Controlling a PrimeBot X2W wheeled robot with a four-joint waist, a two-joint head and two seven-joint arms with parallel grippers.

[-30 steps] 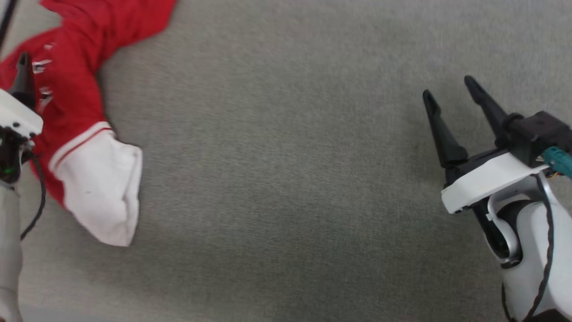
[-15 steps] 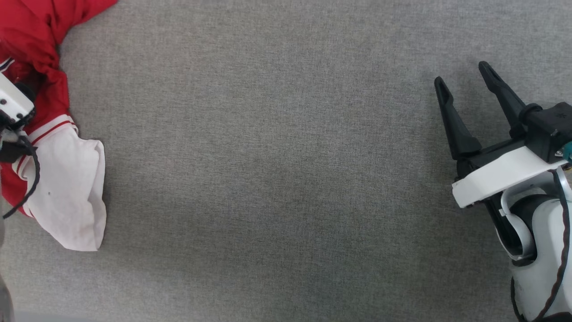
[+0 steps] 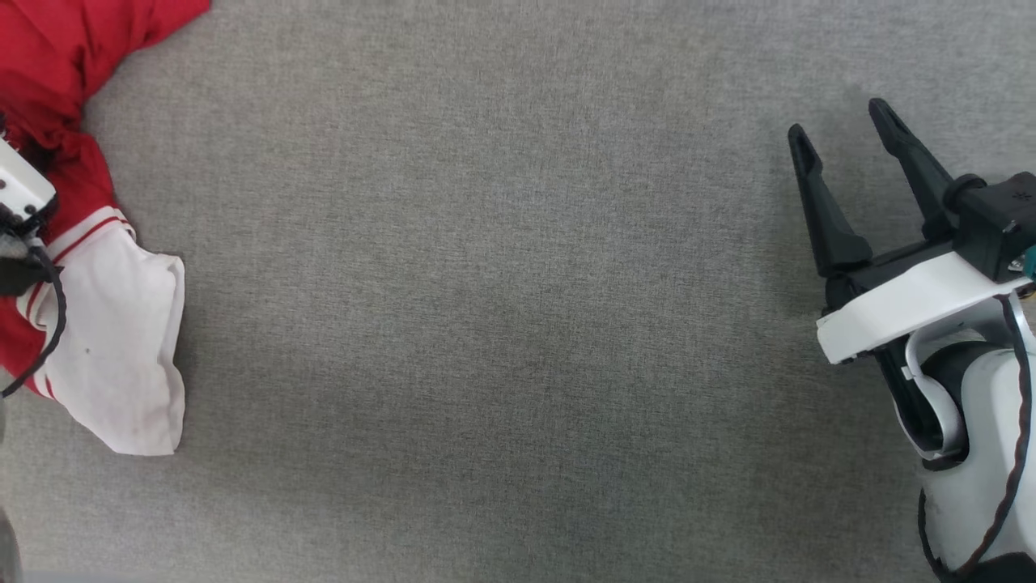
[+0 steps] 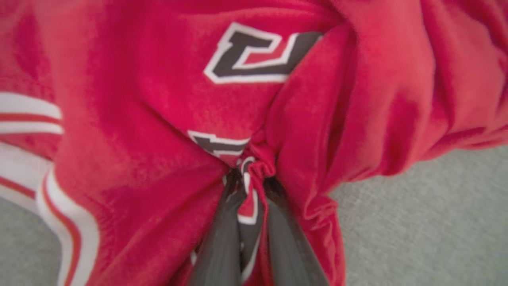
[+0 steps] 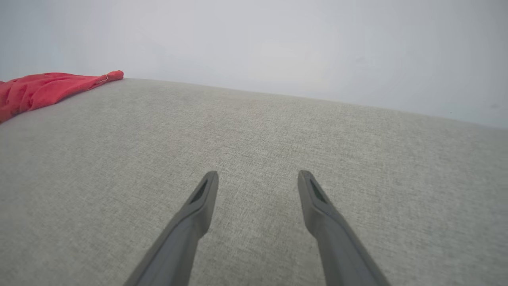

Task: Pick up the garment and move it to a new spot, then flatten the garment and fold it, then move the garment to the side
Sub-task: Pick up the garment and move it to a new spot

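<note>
Left tool (image 4: 251,178), formerly wide, now tight around a garment (image 4: 139,131) fold.

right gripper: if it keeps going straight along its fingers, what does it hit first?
Nothing stands in line. The right gripper, open, points over bare grey surface; the garment lies well off to its left. Depth unclear: it may meet the surface first.

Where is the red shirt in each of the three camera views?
Head view: the shirt lies at the far left edge, its white sleeve lowest.
Left wrist view: the shirt covers most of the picture, pinched by the left gripper at bottom middle.
Right wrist view: a low red strip at the upper left edge.
Shared landmark: the grey fabric surface under it.
</note>
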